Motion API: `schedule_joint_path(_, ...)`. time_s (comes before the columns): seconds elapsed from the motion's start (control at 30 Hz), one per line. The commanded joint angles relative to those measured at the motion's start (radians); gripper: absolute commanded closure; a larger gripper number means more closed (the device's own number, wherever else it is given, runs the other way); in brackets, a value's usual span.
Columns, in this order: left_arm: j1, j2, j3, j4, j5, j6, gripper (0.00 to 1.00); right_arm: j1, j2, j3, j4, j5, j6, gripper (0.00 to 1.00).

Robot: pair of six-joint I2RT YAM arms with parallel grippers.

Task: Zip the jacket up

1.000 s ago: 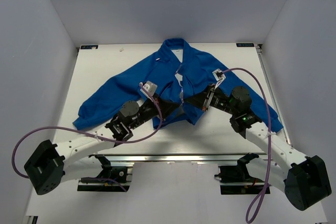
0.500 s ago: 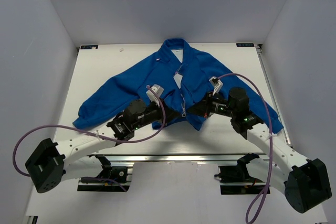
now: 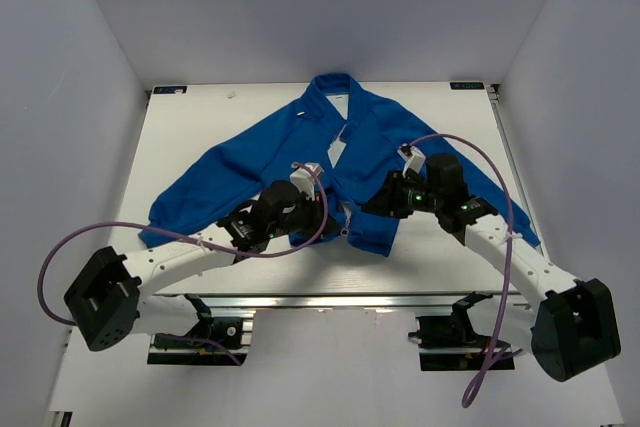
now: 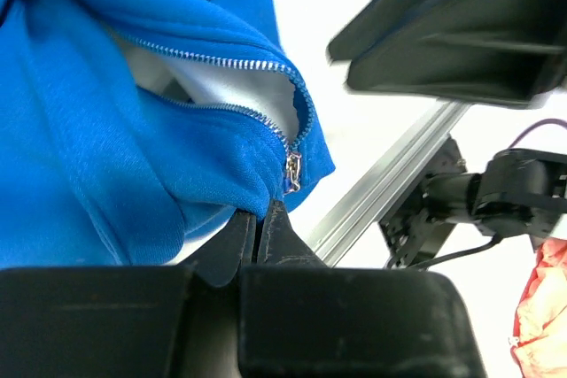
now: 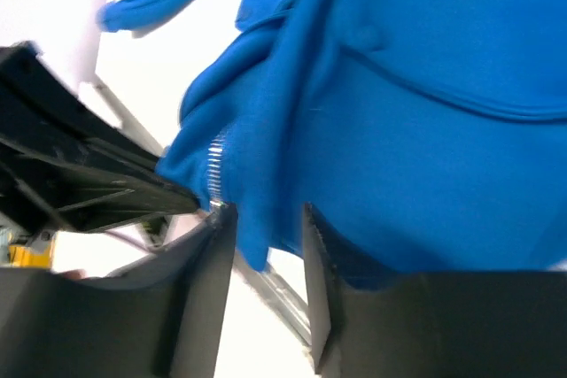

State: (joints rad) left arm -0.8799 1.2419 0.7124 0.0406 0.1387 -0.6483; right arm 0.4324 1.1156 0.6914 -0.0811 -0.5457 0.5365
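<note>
Jacket (image 3: pixel 372 137) lies spread on table (image 3: pixel 200 112), front part unzipped | left tool (image 4: pixel 260 219) pinched shut on hem below zipper slider (image 4: pixel 291 170) | right tool (image 5: pixel 266 219) narrowly parted, blue fabric in the gap

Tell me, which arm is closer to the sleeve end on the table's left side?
Left. The left arm runs just beside that sleeve end; the right arm lies across the jacket, over the other sleeve.
</note>
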Motion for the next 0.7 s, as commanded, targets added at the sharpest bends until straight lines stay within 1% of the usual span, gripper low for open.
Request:
schedule_joint_path(0.0,0.002,-0.004,0.058,-0.125,-0.031,-0.033,1.0,-0.017,-0.033,0.053,-0.097,0.084,-0.079,0.56)
schedule_joint_path(0.03,0.002,-0.004,0.064,-0.134,-0.045,-0.037,1.0,-0.017,-0.037,0.075,-0.117,0.092,-0.102,0.51)
schedule_joint_path(0.07,0.002,-0.009,0.074,-0.152,-0.056,-0.048,1.0,-0.017,-0.045,0.089,-0.156,0.095,-0.11,0.5)
schedule_joint_path(0.17,0.001,-0.01,0.096,-0.194,-0.096,-0.083,1.0,-0.015,-0.06,0.126,-0.198,0.113,-0.142,0.51)
schedule_joint_path(0.23,0.002,-0.002,0.133,-0.217,-0.112,-0.097,1.0,0.002,-0.06,0.155,-0.297,0.163,-0.168,0.51)
schedule_joint_path(0.3,0.002,0.004,0.168,-0.248,-0.12,-0.115,1.0,0.07,-0.069,0.21,-0.4,0.225,-0.188,0.52)
schedule_joint_path(0.33,0.002,0.007,0.177,-0.257,-0.125,-0.126,1.0,0.106,-0.079,0.224,-0.42,0.292,-0.188,0.52)
schedule_joint_path(0.37,0.002,0.007,0.186,-0.269,-0.123,-0.131,1.0,0.182,-0.108,0.235,-0.433,0.323,-0.178,0.52)
schedule_joint_path(0.4,0.002,0.005,0.197,-0.277,-0.125,-0.139,1.0,0.218,-0.121,0.253,-0.44,0.351,-0.165,0.52)
schedule_joint_path(0.43,0.002,0.005,0.212,-0.283,-0.155,-0.145,1.0,0.254,-0.132,0.261,-0.465,0.412,-0.149,0.52)
schedule_joint_path(0.47,0.002,0.004,0.217,-0.285,-0.159,-0.145,1.0,0.326,-0.154,0.263,-0.468,0.44,-0.12,0.52)
schedule_joint_path(0.53,0.002,-0.001,0.225,-0.285,-0.154,-0.154,1.0,0.393,-0.161,0.244,-0.456,0.499,-0.095,0.52)
schedule_joint_path(0.57,0.002,-0.001,0.225,-0.275,-0.152,-0.151,1.0,0.445,-0.161,0.238,-0.444,0.506,-0.09,0.52)
schedule_joint_path(0.63,0.002,0.001,0.228,-0.275,-0.14,-0.156,1.0,0.492,-0.152,0.218,-0.389,0.539,-0.083,0.5)
schedule_joint_path(0.67,0.001,0.001,0.231,-0.283,-0.14,-0.157,1.0,0.531,-0.148,0.212,-0.372,0.574,-0.079,0.47)
